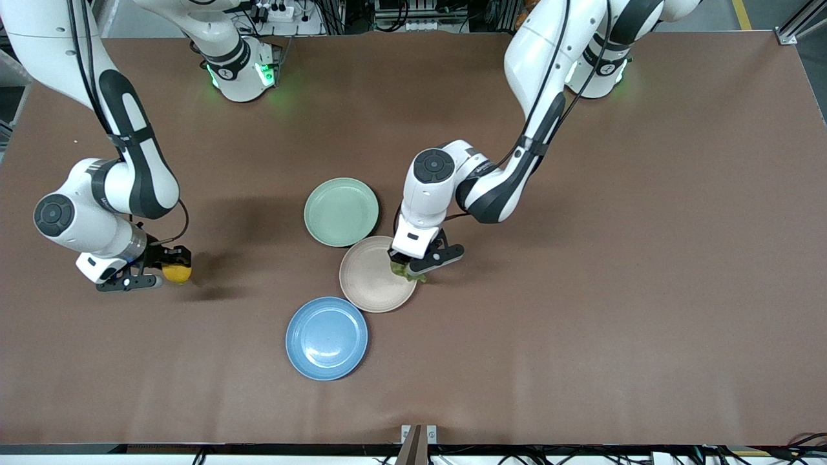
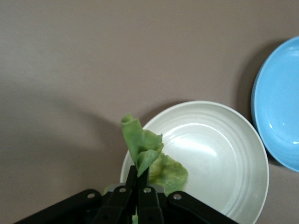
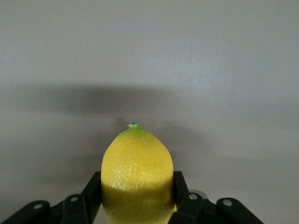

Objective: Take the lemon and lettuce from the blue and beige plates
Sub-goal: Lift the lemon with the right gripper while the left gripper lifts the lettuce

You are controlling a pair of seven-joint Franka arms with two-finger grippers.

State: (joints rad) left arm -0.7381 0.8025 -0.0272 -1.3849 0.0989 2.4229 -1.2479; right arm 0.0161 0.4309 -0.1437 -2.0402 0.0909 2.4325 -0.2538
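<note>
My left gripper (image 1: 408, 268) is shut on a green lettuce leaf (image 1: 406, 271) over the rim of the beige plate (image 1: 371, 278). In the left wrist view the lettuce (image 2: 149, 156) hangs pinched in the gripper (image 2: 142, 175) over the beige plate (image 2: 219, 158). My right gripper (image 1: 169, 271) is shut on a yellow lemon (image 1: 176, 273) low over bare table toward the right arm's end. In the right wrist view the lemon (image 3: 137, 172) fills the gripper (image 3: 137, 189). The blue plate (image 1: 326, 338) holds nothing and lies nearer the front camera than the beige plate.
A green plate (image 1: 341, 212) lies beside the beige plate, farther from the front camera. The blue plate's edge shows in the left wrist view (image 2: 280, 107). The brown table (image 1: 614, 258) is bare toward the left arm's end.
</note>
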